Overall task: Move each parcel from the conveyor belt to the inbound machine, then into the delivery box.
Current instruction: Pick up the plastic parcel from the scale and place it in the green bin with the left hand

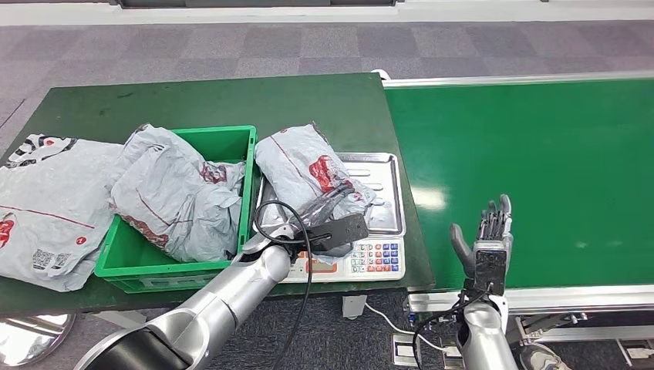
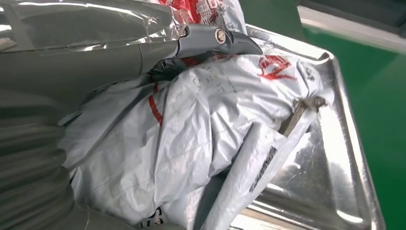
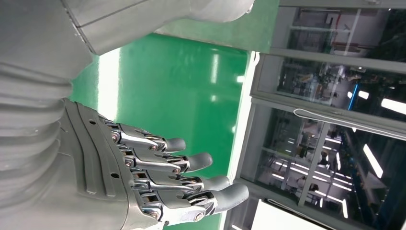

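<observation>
While left hand (image 1: 328, 223) grips crinkled grey plastic parcel (image 1: 308, 169) on shiny steel scale tray (image 1: 383, 185), right hand (image 1: 486, 243) hangs spread, empty, over smooth green belt (image 1: 540, 169) at 3 o'clock

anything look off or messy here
Yes: a large grey parcel lies flat on the table beside the green box, not in it, and the parcels in the box bulge over its rim. The parcel on the scale overhangs the tray's edge.
</observation>
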Robot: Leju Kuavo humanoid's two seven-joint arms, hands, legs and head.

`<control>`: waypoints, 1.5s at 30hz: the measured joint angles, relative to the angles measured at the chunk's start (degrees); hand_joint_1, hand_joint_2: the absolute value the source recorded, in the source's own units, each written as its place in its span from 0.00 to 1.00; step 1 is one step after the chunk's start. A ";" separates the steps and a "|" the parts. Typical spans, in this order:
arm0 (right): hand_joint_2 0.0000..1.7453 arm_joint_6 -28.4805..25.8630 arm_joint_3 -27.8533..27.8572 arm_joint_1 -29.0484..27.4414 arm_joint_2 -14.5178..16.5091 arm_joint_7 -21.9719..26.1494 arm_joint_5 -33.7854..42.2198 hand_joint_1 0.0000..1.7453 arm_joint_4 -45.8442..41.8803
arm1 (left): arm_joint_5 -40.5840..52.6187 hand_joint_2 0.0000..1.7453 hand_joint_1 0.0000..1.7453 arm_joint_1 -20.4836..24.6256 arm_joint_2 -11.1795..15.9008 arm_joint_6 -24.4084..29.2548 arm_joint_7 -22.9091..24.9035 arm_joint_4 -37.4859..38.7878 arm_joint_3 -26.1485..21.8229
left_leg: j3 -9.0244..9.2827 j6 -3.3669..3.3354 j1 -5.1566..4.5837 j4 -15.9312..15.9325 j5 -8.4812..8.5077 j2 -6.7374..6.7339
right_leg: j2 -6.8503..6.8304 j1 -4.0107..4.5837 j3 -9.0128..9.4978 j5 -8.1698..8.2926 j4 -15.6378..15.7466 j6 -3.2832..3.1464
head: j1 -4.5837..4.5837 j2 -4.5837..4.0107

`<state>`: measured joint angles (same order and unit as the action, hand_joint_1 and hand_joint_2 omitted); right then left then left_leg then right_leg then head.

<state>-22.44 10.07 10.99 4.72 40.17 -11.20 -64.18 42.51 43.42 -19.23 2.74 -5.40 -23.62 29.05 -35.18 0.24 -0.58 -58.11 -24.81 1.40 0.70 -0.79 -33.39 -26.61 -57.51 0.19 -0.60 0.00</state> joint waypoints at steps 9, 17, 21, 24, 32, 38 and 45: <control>1.00 0.21 -0.02 -0.31 0.00 0.00 -0.85 0.00 0.32 | 0.55 1.00 1.00 -0.59 0.52 3.09 -2.68 -0.26 -0.01 | 0.02 0.00 0.00 0.00 0.00 0.00 | 0.00 0.00 0.03 0.00 0.00 0.00 | 0.00 0.00; 1.00 0.36 -0.04 -0.59 0.00 0.01 -0.86 0.00 0.32 | 0.62 1.00 1.00 -0.76 1.16 3.92 -3.25 -0.87 -0.01 | 0.01 0.00 0.00 0.00 -0.01 0.02 | 0.00 0.00 0.03 -0.01 -0.01 0.00 | 0.01 0.00; 1.00 0.37 -0.05 -0.69 0.00 0.00 -0.86 0.00 0.32 | 0.50 1.00 1.00 -0.80 1.27 4.26 -3.68 -1.07 -0.01 | 0.01 -0.01 0.00 0.00 -0.01 0.02 | 0.00 0.00 0.03 -0.02 0.00 0.01 | 0.00 0.00; 1.00 0.81 -0.19 -0.68 0.00 0.01 -0.86 0.00 0.32 | -1.07 1.00 1.00 -2.21 1.43 10.95 -10.60 -2.97 -0.76 | 0.00 0.00 -0.01 0.00 -0.01 0.00 | 0.00 -0.01 -0.01 -0.02 -0.01 0.01 | 0.00 0.00; 1.00 0.86 -1.03 -0.23 0.00 0.00 -0.78 0.00 0.58 | -0.05 1.00 1.00 -8.11 1.70 32.26 -24.83 -14.72 -4.99 | -0.05 0.00 -0.01 0.00 -0.01 0.00 | 0.04 -0.01 -0.06 -0.02 -0.01 0.01 | 0.00 0.00; 1.00 -0.32 -2.00 0.72 0.00 0.00 -0.45 0.00 1.42 | 7.88 1.00 1.00 -14.87 -0.30 36.94 -34.33 -30.56 -12.69 | -0.08 0.01 -0.02 0.00 -0.03 -0.07 | 0.15 -0.01 -0.10 -0.02 -0.01 0.02 | 0.00 0.00; 1.00 -2.30 -3.70 0.94 -0.19 0.00 1.29 0.00 2.47 | 14.63 1.00 1.00 -20.89 -1.08 37.04 -34.83 -60.52 -15.86 | -0.09 0.00 0.00 0.01 -0.08 -0.09 | 0.17 0.00 -0.13 -0.07 -0.01 0.01 | 0.00 0.00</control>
<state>-24.74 6.37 11.93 4.53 40.17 -9.91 -61.71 57.14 22.53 -20.32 39.77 -40.23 -84.14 13.19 -35.27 0.24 -0.58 -58.10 -24.89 1.31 0.87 -0.79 -33.52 -26.68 -57.52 0.20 -0.60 0.00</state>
